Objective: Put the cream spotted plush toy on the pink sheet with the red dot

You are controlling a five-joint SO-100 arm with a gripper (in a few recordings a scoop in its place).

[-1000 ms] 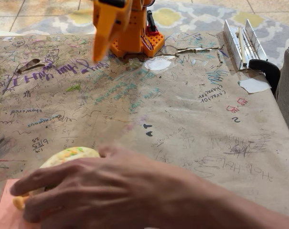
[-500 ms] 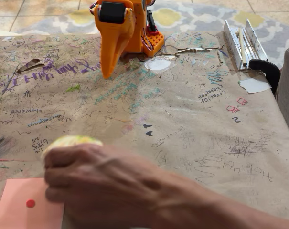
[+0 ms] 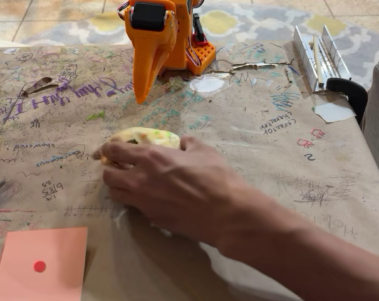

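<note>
Cream spotted plush toy [image 3: 142,137], mid-frame under a person's hand [image 3: 167,185], likely soft, light, best pinched across its middle; orange end effector [image 3: 141,94] upper left, fingers seemingly together.

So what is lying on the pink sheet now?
Only its red dot shows on the pink sheet. The plush toy sits farther up the table, under a person's hand, which covers most of it.

Scribbled brown-paper table [image 3: 252,157]; pink sheet [image 3: 42,263] front-left; plush toy [image 3: 142,137] mid-table.
</note>
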